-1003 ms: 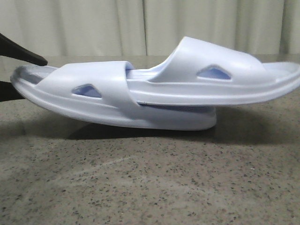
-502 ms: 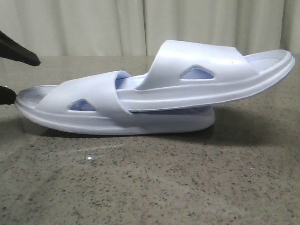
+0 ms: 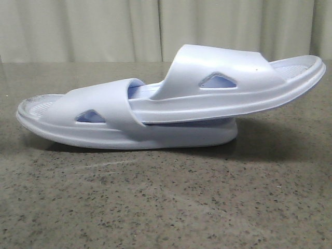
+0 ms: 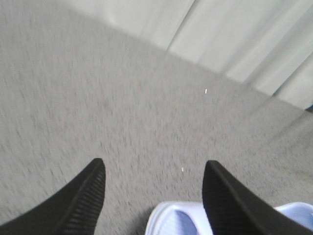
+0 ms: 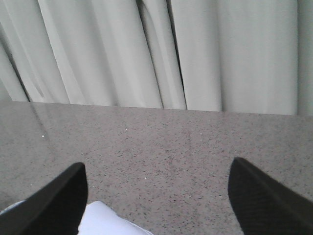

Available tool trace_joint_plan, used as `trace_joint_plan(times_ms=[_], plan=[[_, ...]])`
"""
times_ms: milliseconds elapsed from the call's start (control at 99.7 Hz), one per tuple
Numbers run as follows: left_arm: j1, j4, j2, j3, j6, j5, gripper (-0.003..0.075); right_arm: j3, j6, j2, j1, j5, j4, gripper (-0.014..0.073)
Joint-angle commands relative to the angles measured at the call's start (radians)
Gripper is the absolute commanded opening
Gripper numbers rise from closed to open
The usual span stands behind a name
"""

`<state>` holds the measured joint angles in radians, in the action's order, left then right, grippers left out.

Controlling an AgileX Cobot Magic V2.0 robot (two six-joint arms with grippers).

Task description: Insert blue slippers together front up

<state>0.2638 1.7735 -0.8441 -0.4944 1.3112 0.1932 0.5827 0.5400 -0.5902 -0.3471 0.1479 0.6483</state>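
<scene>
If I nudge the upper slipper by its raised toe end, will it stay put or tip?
The upper pale blue-white moulded foam slipper would probably rock: its far end overhangs the lower foam slipper, unsupported. It looks light and thick-soled, so likely fairly stiff. Its heel sits under the lower one's strap, which should resist sliding out.

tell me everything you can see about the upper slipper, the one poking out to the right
The upper slipper is pale blue-white moulded foam with a wide strap, a triangular side cut-out and a ribbed footbed. Its heel end is pushed under the strap of the lower slipper, its sole resting on that one; its other end overhangs, tilted upward.
</scene>
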Motion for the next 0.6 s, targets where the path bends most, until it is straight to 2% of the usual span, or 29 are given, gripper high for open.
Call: trace_joint_plan(times_ms=[0, 341, 592], plan=[[0.007, -0.063, 0.090, -0.034, 0.028, -0.006, 0.0384, 0.037, 0.010, 0.007, 0.007, -0.053, -0.057, 0.0517], [0.007, -0.243, 0.369, -0.016, 0.028, -0.074, 0.0384, -0.009, 0.010, 0.149, 0.011, -0.059, -0.174, 0.0517], [0.007, -0.256, 0.531, 0.098, 0.028, -0.140, 0.0384, -0.142, 0.010, 0.350, 0.067, -0.055, -0.174, 0.0517]])
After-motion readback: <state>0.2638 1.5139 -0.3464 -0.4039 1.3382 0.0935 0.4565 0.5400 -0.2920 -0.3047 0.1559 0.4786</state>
